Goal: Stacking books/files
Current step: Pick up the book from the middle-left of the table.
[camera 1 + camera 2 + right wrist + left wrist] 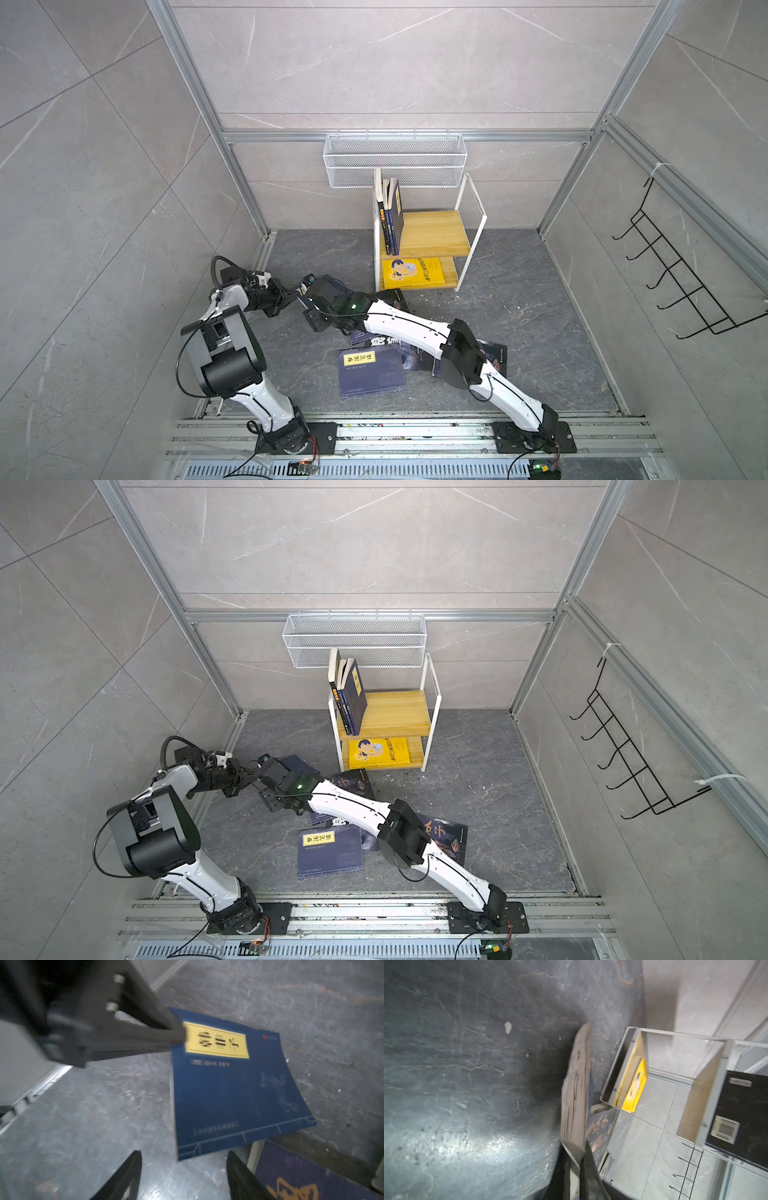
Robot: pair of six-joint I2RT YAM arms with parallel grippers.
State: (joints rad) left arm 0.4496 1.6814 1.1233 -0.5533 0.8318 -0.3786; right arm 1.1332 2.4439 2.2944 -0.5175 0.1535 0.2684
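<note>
**Item in hand: navy paperback, corner-held, left of the shelf**

Left hand point(575, 1153): clenched on one corner of a navy book with a yellow label point(228, 1088). You see its page edge end-on in the left wrist view. The book hangs tilted above the surface point(519, 332), left of the shelf point(432, 230). Whether its low edge touches down, you cannot tell.

Right hand point(184, 1152): released, jaws wide, just short of that book's lower edge.

Loose stock: a second labelled navy book point(371, 372) and gold-lettered ones point(444, 837) lie flat mid-surface, partly under your right arm. Three books point(392, 216) stand on the shelf's upper board.

Step, as judged: one book picked, not yet placed.

Next: close the right hand on the book, then open the left, since a corner pinch likely lets a thin book sag.
</note>
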